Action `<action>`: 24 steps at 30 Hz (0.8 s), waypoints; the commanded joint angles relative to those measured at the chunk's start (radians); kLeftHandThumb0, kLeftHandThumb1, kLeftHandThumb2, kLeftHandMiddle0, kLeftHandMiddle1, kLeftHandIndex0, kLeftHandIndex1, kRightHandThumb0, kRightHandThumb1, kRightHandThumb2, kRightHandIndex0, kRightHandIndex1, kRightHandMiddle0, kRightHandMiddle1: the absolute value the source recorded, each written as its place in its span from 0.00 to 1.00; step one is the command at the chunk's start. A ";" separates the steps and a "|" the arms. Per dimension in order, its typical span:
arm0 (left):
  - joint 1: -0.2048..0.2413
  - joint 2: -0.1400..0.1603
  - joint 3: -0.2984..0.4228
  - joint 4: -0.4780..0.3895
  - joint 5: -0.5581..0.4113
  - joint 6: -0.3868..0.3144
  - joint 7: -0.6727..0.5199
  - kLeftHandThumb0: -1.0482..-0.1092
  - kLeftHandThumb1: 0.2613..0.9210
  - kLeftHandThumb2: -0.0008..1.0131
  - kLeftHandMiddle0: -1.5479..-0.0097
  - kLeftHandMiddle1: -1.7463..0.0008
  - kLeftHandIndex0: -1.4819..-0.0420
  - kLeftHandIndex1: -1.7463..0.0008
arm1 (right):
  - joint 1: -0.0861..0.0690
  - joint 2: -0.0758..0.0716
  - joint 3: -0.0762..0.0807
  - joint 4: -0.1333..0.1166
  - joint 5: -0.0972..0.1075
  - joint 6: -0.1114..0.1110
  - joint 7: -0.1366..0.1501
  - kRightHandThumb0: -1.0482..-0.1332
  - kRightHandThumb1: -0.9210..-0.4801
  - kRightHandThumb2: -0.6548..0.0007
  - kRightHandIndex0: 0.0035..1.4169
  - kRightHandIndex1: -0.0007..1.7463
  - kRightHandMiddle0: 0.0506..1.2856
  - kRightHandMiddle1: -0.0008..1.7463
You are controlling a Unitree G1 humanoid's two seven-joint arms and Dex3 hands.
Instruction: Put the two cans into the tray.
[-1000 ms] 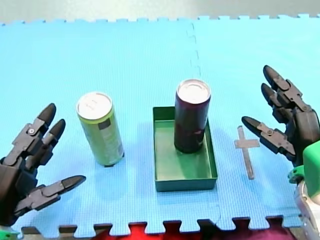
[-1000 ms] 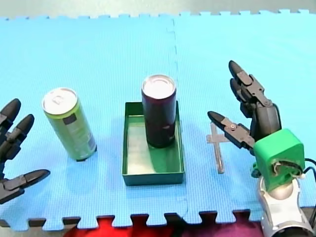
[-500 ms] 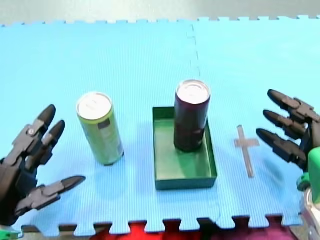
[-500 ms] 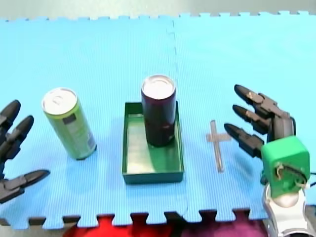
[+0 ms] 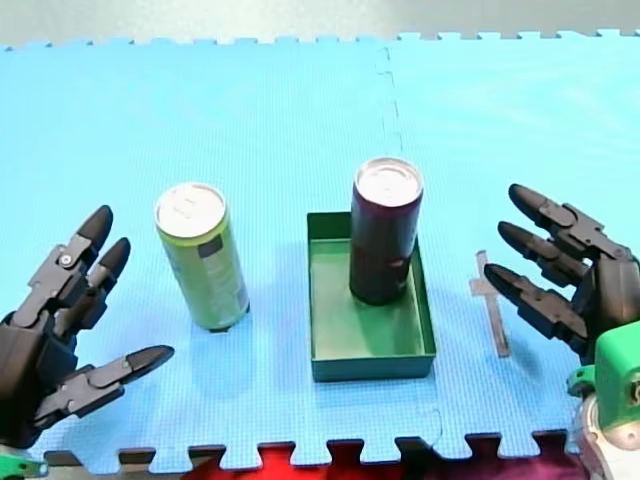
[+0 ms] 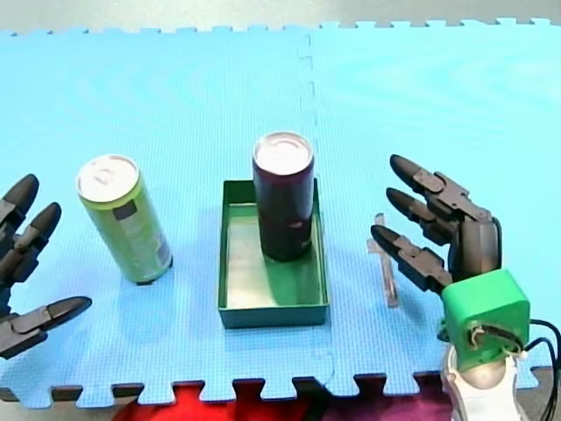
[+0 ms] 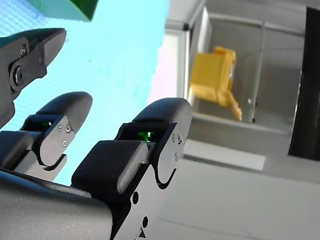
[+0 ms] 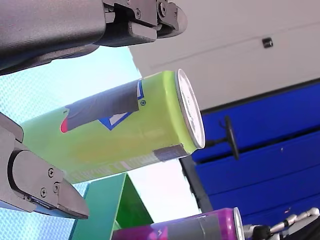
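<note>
One can stands outside.
The empty left robot hand near the tall light-green metal can may topple it; the empty right robot hand is beside the shallow green tray.

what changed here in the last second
The open right hand tipped over from pointing up and away to pointing sideways at the tray. It drew back to the right, then came in again next to the grey cross mark. Nothing was taken hold of or let go. The open left hand at the near left, the green can on the mat and the purple can in the tray stayed put.
</note>
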 commanded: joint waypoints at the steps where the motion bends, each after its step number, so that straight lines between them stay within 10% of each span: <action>1: -0.015 0.000 -0.001 0.016 0.015 -0.002 0.021 0.00 0.72 0.01 0.87 0.99 0.92 1.00 | 0.007 -0.004 -0.004 -0.010 0.007 -0.001 0.003 0.58 0.49 1.00 0.67 0.00 0.68 0.00; 13: -0.161 0.017 -0.006 0.182 0.123 -0.007 0.167 0.00 0.75 0.01 0.86 0.99 0.92 1.00 | 0.009 0.005 -0.009 -0.007 0.020 0.020 0.018 0.59 0.50 1.00 0.66 0.00 0.66 0.00; 24: -0.192 0.027 -0.009 0.240 0.139 -0.020 0.192 0.00 0.78 0.01 0.86 0.99 0.92 1.00 | 0.011 0.008 -0.012 -0.021 0.026 0.020 0.024 0.60 0.51 1.00 0.65 0.00 0.66 0.00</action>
